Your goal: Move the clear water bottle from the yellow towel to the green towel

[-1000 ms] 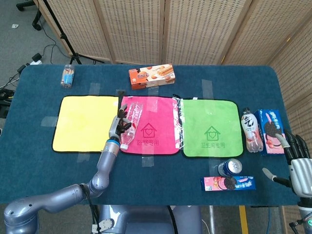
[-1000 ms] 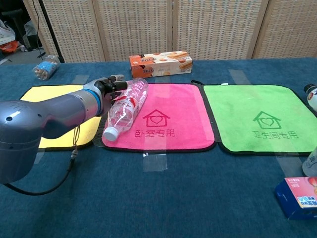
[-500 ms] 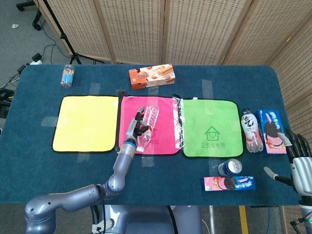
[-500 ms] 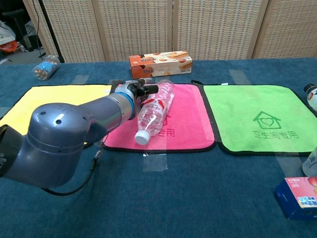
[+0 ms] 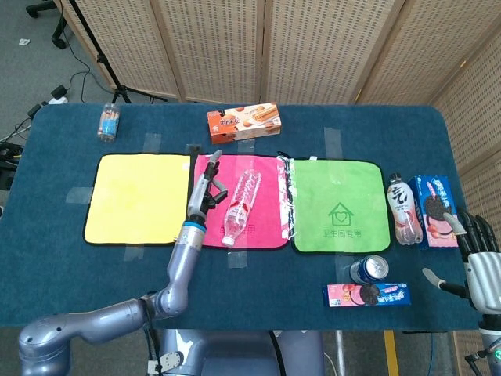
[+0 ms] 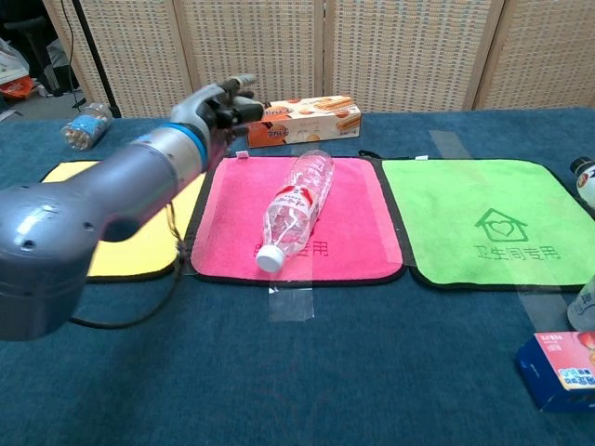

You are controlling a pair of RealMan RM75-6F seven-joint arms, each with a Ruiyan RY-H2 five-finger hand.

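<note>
The clear water bottle (image 5: 239,200) lies on its side on the pink towel (image 5: 264,227), cap towards the front edge; the chest view shows the bottle (image 6: 298,205) free of any hand. My left hand (image 5: 204,185) hovers just left of it, over the seam between the yellow towel (image 5: 137,197) and the pink one, fingers apart and holding nothing. In the chest view the left hand (image 6: 222,105) is raised above the pink towel's (image 6: 231,232) back left corner. The green towel (image 5: 340,205) lies bare to the right. My right hand (image 5: 476,254) rests open at the table's right edge.
A biscuit box (image 5: 243,123) sits behind the towels and a small jar (image 5: 109,122) at the back left. Right of the green towel stand a pink drink bottle (image 5: 403,207) and a cookie box (image 5: 434,210), and in front of it a can (image 5: 368,269) and a flat cookie pack (image 5: 368,294).
My left hand carried the bottle rightward onto the middle of the pink towel, let go of it, then rose and drew back to the left. The right hand stayed put.
</note>
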